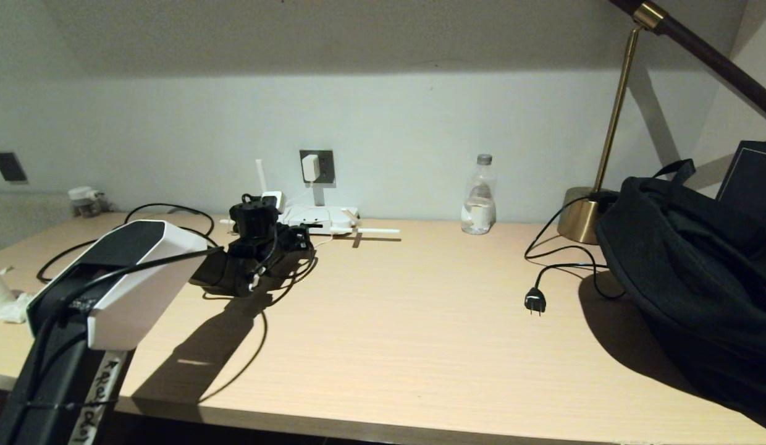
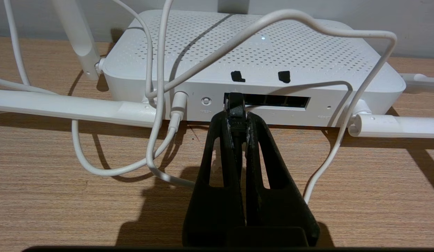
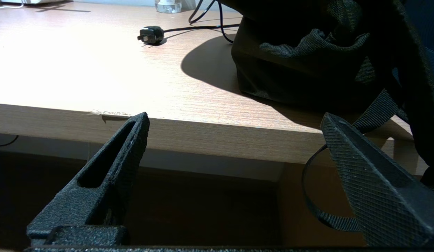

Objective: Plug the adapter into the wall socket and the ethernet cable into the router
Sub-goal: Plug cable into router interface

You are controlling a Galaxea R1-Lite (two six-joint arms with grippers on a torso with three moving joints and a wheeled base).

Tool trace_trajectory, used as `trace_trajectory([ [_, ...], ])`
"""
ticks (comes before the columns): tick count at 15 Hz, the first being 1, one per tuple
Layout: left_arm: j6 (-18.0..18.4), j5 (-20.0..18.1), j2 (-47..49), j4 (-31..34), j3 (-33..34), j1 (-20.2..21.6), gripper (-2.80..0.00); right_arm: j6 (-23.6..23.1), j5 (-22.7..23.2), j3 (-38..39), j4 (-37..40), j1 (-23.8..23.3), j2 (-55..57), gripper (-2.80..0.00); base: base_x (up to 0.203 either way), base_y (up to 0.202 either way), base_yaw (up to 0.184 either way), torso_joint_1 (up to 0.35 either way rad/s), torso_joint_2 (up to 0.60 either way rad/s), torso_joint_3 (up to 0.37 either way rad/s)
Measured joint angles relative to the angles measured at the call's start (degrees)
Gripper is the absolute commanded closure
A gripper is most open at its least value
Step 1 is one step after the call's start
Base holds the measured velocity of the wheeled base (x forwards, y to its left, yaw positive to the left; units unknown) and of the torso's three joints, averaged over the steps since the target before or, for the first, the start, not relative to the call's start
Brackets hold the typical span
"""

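The white router (image 1: 318,217) lies flat against the back wall, its antennas spread on the desk. Above it the white adapter (image 1: 309,167) sits in the grey wall socket (image 1: 327,157). The adapter's white cord (image 2: 160,70) loops over the router (image 2: 252,52) and goes into its front face. My left gripper (image 2: 235,117) is shut on the black connector of the ethernet cable (image 2: 235,106), whose tip is in the left end of the dark port slot (image 2: 280,101). My right gripper (image 3: 234,119) hangs open and empty below the desk's front edge.
A water bottle (image 1: 479,194) stands at the wall, with a brass lamp base (image 1: 579,215) right of it. The lamp's black two-pin plug (image 1: 535,301) lies loose on the desk. A large black bag (image 1: 692,272) fills the right side. A small dark plate (image 1: 9,167) is on the far left wall.
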Motion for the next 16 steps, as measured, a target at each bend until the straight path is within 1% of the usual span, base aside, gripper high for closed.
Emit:
trace_trajectory([
  [3,0.0,0.0,-0.2,0.6,0.3,0.0,0.0,0.0,0.0,0.0,0.0,0.0,0.0,-2.8,0.0,0.0,0.0,0.0,0.0,0.0],
  [8,0.0,-1.1,-0.9,4.4,0.2,0.1,0.0,0.0,0.0,0.0,0.0,0.0,0.0,-2.8,0.0,0.0,0.0,0.0,0.0,0.0],
  [16,0.0,-0.9,-0.7,4.4,-0.9,0.1,0.0,0.1,0.0,0.0,0.0,0.0,0.0,-2.8,0.0,0.0,0.0,0.0,0.0,0.0],
])
